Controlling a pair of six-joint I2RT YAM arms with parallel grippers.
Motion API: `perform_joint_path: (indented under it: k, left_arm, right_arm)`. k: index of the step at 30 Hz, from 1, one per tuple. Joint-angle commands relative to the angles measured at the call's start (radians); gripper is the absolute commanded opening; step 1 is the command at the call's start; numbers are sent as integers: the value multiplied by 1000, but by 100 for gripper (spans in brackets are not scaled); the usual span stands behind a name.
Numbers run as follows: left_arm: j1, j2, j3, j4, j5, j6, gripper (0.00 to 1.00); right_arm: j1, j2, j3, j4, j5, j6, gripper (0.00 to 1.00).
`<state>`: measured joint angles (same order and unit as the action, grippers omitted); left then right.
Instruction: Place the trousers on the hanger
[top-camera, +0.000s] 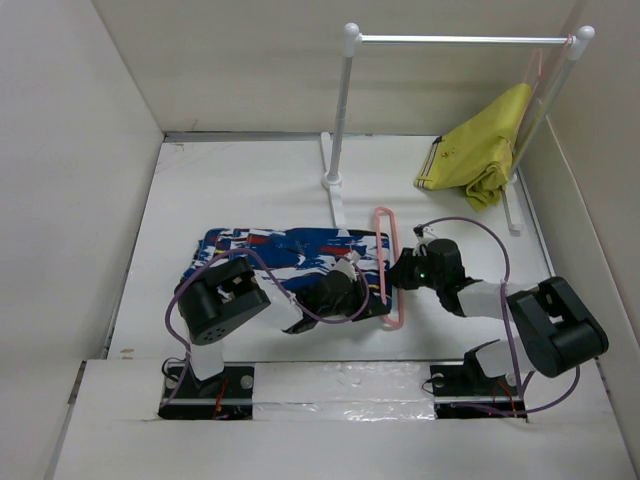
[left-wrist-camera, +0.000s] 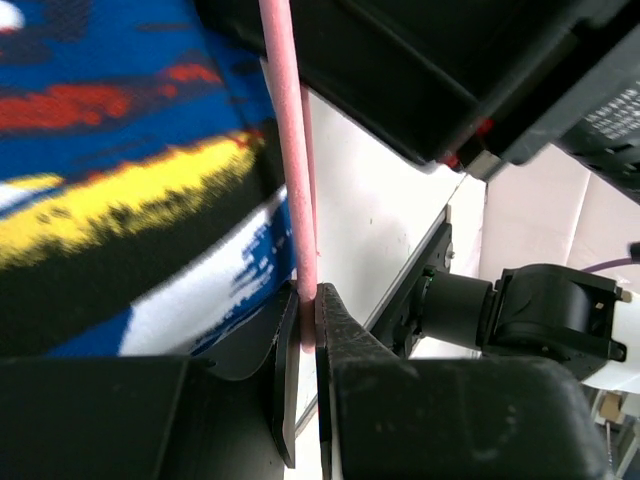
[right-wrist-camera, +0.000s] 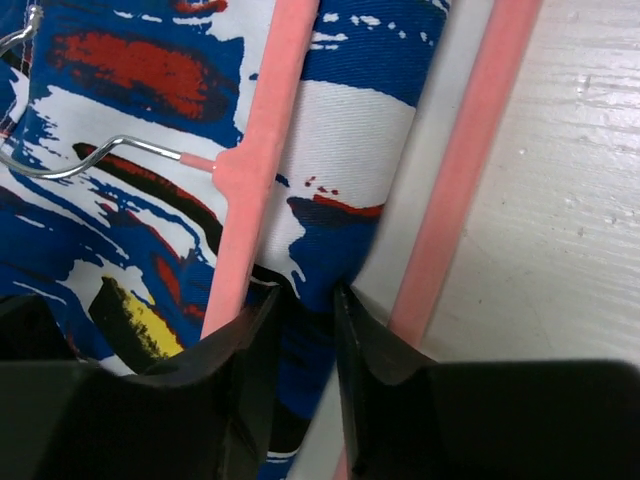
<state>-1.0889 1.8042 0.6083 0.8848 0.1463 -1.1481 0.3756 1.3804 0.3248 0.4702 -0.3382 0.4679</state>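
Observation:
The blue splashed trousers (top-camera: 265, 255) lie flat on the table, left of centre. The pink hanger (top-camera: 384, 250) lies along their right edge, its bars running near to far. My left gripper (top-camera: 368, 303) is shut on a hanger bar near its near end; the left wrist view shows the bar (left-wrist-camera: 290, 150) pinched between the jaws (left-wrist-camera: 307, 325), beside the trousers (left-wrist-camera: 120, 180). My right gripper (top-camera: 402, 270) reaches in from the right. In its wrist view the jaws (right-wrist-camera: 305, 305) pinch the trousers' edge (right-wrist-camera: 350, 140) between the two hanger bars (right-wrist-camera: 465, 170). The silver hook (right-wrist-camera: 90, 165) rests on the fabric.
A white clothes rack (top-camera: 460, 40) stands at the back, with its left post and foot (top-camera: 335, 180) just behind the trousers. A yellow-green garment (top-camera: 480, 150) hangs from a second pink hanger (top-camera: 535, 80) at the rack's right end. White walls enclose the table.

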Motion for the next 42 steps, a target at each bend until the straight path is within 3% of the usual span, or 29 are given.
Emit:
perform_joint_path:
  k: [1, 4, 15, 21, 25, 32, 37, 42]
  left_arm:
    - [12, 15, -27, 42, 9, -2, 0]
    - [21, 15, -44, 65, 9, -9, 0]
    - [95, -38, -159, 135, -13, -18, 0]
    - [95, -146, -185, 39, -91, 27, 0]
    - [104, -213, -234, -7, -178, 24, 0]
    - [72, -181, -191, -49, -195, 24, 0]
    - [92, -169, -217, -57, -232, -10, 0]
    - [101, -267, -266, -109, -297, -16, 0]
  right_arm:
    - [0, 39, -29, 126, -30, 31, 16]
    - [-24, 11, -49, 143, -33, 46, 0]
    - [-164, -352, 28, -212, -4, -87, 0]
    - [-266, -472, 74, -367, -44, -166, 0]
    - [-363, -520, 85, -413, -129, -193, 0]
    - [-363, -552, 28, -288, -326, -80, 0]
    - [-372, -662, 180, -543, -245, -178, 0]
    - [-428, -730, 168, -645, -199, -232, 0]
